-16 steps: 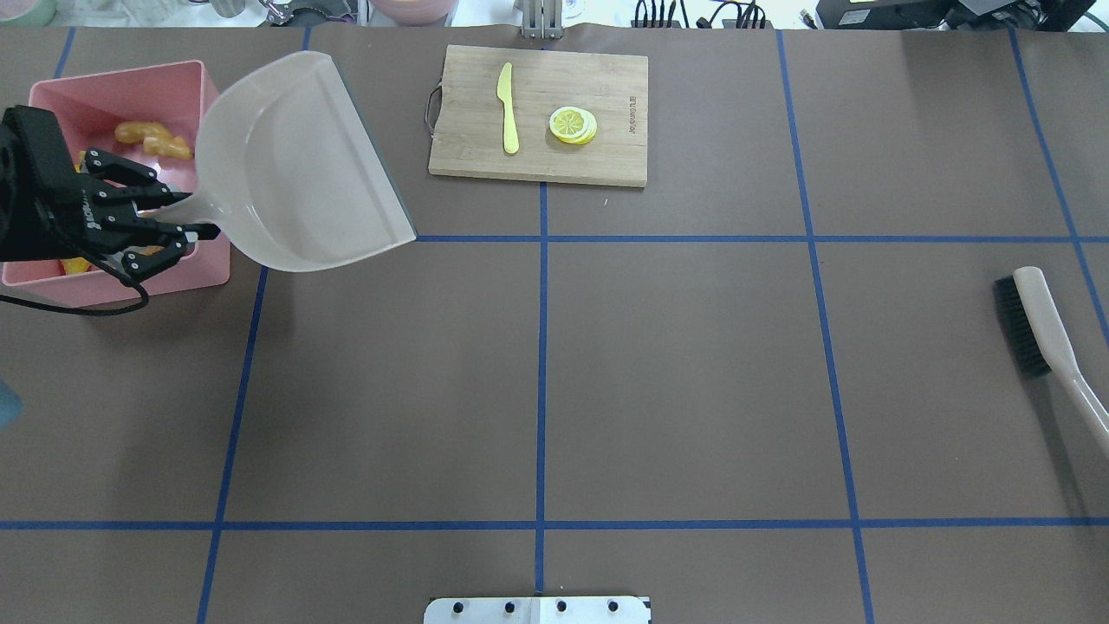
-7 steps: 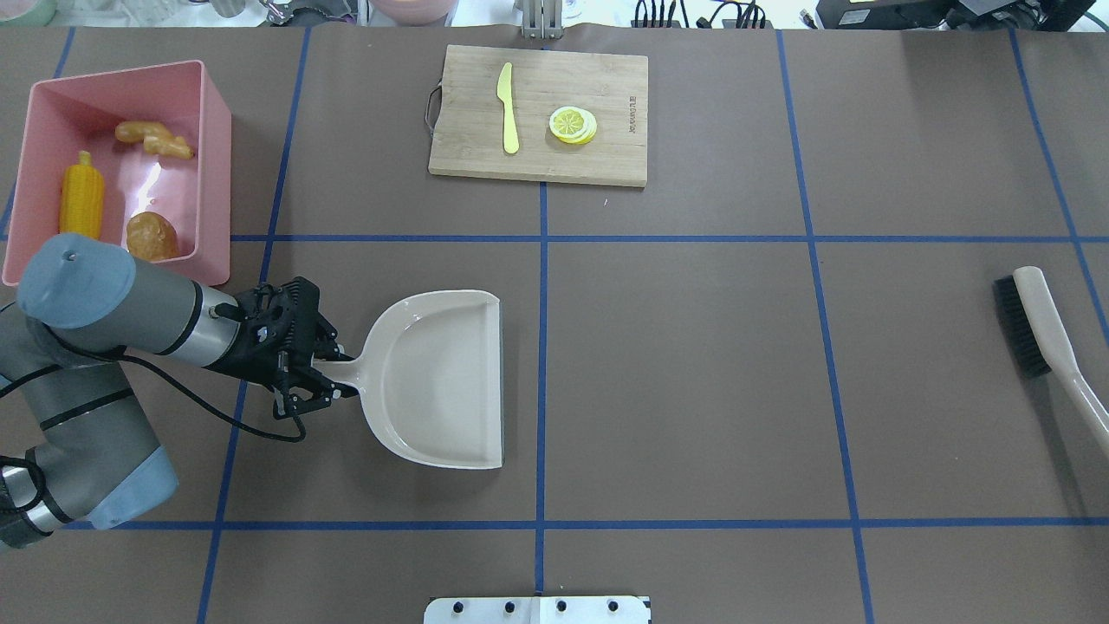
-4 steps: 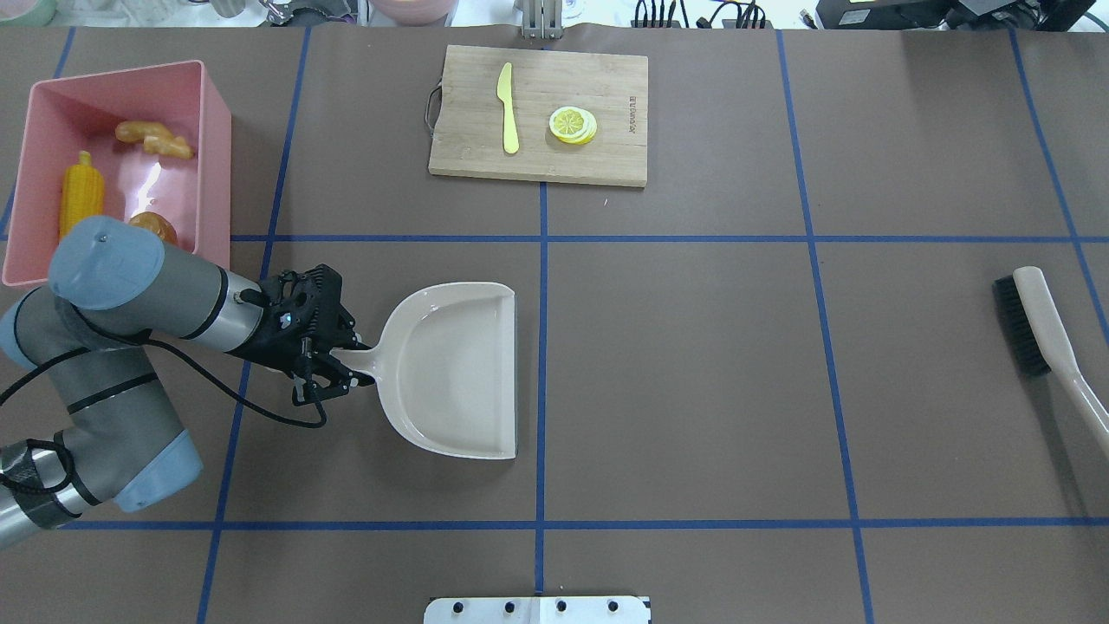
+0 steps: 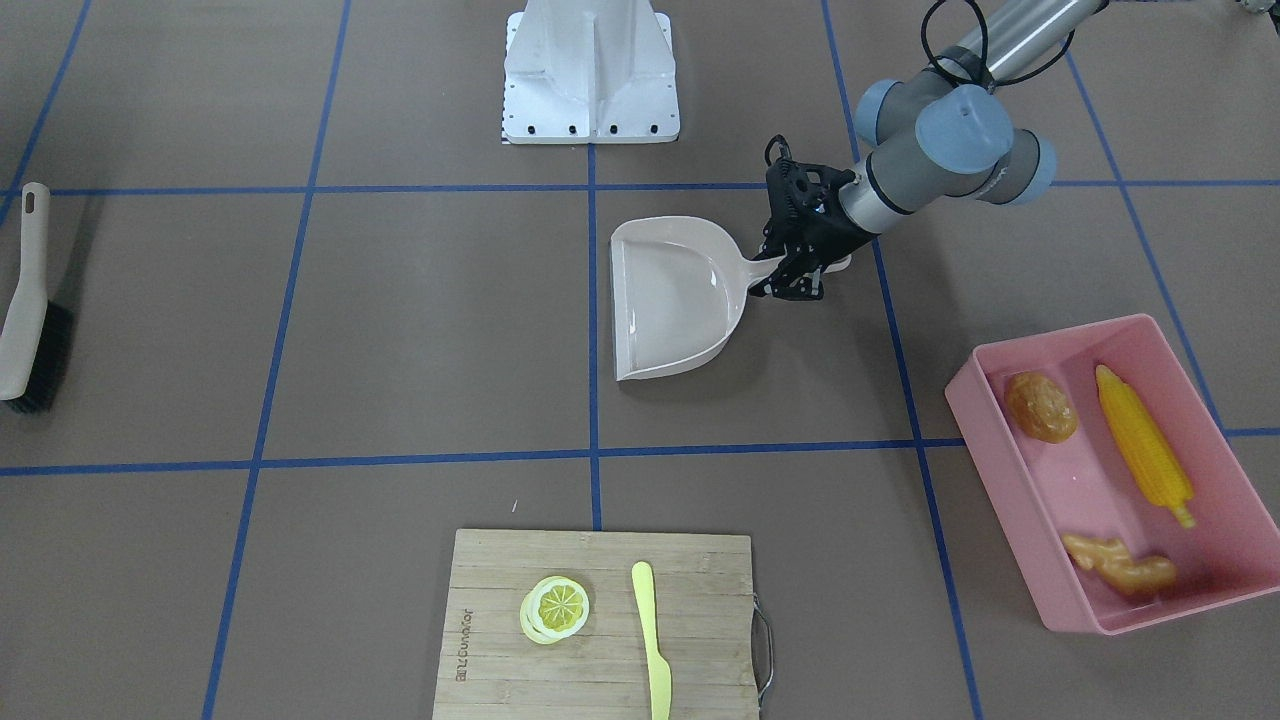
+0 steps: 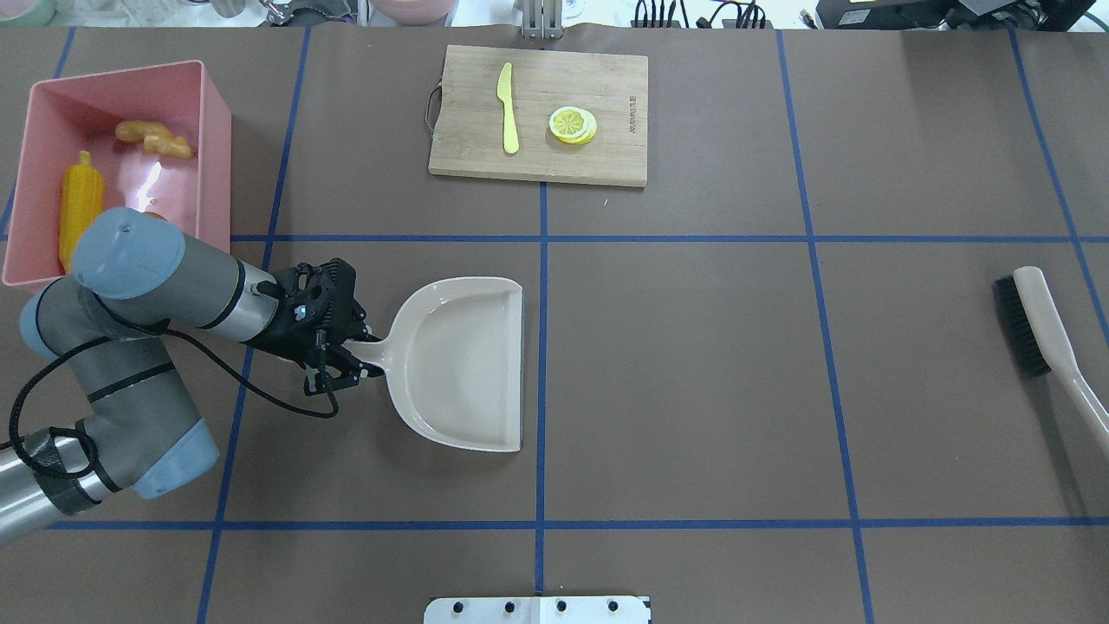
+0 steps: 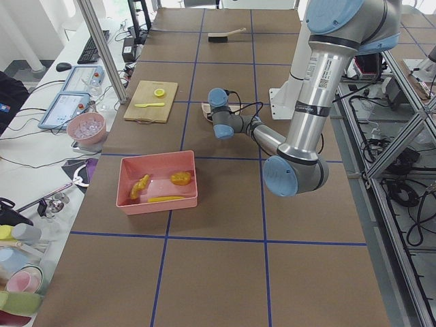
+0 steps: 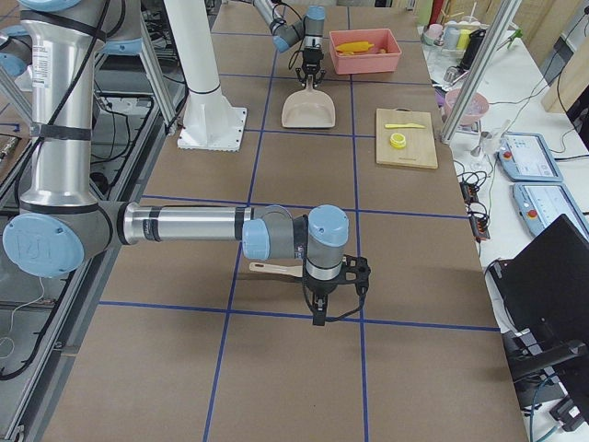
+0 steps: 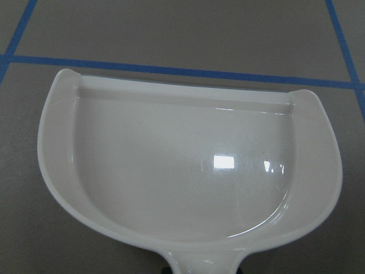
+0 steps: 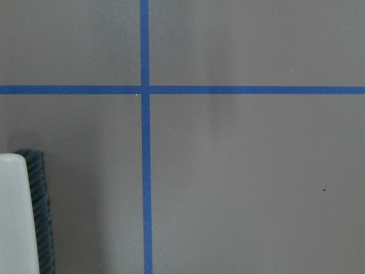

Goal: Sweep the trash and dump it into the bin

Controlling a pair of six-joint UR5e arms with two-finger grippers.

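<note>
The pink bin (image 5: 45,113) stands at the far left. In it lie the yellow corn cob (image 5: 81,201) and the tan ginger root (image 5: 154,139). My left arm hides the brown potato from overhead, but it shows in the front view (image 4: 1041,407). My left gripper (image 5: 351,355) is shut on the handle of the beige dustpan (image 5: 463,364). The dustpan is empty and lies about flat on the table, left of centre, as the left wrist view (image 8: 182,171) shows. My right gripper (image 7: 317,308) shows only in the right side view, beside the brush (image 5: 1031,325). I cannot tell whether it is open.
A wooden cutting board (image 5: 606,113) at the far middle carries a yellow knife (image 5: 508,108) and a lemon slice (image 5: 572,124). The brush lies on the table at the right edge. The robot's base plate (image 4: 590,80) is at the near middle edge.
The dustpan was tipped over the bin. My left arm has since brought it down to the table left of centre and keeps shifting it right and away from me.
</note>
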